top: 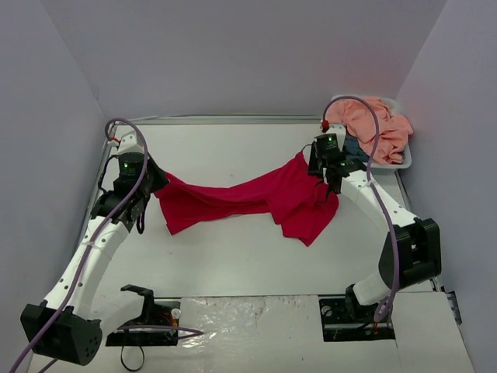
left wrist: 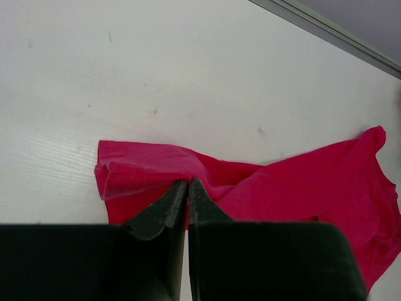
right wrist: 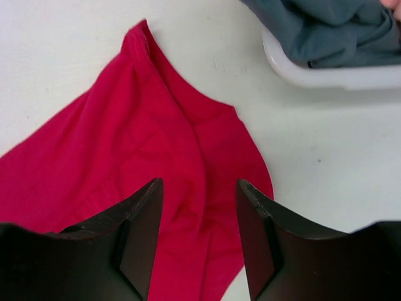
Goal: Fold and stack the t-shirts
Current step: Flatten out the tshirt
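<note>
The white table (top: 233, 256) lies under both grippers. The crimson t-shirt (top: 256, 198) stretches in a rumpled band from the left gripper (left wrist: 187, 187) to beneath the right gripper (right wrist: 199, 185). Just ahead and to the right of the right gripper sits the white basket (right wrist: 326, 75), holding a peach t-shirt (top: 380, 124) and a teal t-shirt (right wrist: 326, 25). The left gripper's jaws are pinched together on the crimson t-shirt's end. The right gripper's jaws stand partly apart over the cloth, gripping nothing.

Matt cloth t-shirt (top: 256, 196), smooth table (top: 233, 260) — plastic basket (right wrist: 313, 76)
</note>
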Controlling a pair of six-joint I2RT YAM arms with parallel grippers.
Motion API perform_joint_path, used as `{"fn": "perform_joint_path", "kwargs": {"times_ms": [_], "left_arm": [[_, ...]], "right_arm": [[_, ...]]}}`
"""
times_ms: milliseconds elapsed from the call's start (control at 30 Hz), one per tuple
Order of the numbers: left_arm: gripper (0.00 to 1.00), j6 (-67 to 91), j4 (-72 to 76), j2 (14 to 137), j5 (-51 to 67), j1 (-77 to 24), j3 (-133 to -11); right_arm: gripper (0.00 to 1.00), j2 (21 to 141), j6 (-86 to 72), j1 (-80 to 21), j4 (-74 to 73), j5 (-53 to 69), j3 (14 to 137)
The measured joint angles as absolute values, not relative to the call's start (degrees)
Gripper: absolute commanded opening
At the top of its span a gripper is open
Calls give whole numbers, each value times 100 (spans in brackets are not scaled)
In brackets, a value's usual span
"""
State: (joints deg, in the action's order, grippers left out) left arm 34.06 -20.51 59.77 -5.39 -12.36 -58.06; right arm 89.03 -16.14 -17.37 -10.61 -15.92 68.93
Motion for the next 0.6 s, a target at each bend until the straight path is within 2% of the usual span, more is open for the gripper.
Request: {"fn": "perform_joint_path", "kwargs": {"times_ms": [200,600], "left_arm": [[2,3406,-2056,5876,-534,-1236,-5730],[2,3420,-2038,5725,-475,-1243,-5557]], "right_arm": [[43,8252,-1793,-1820,-1076,-1623,6014],[40,8206,-2014,-1918,-939,-1553,5186]]}}
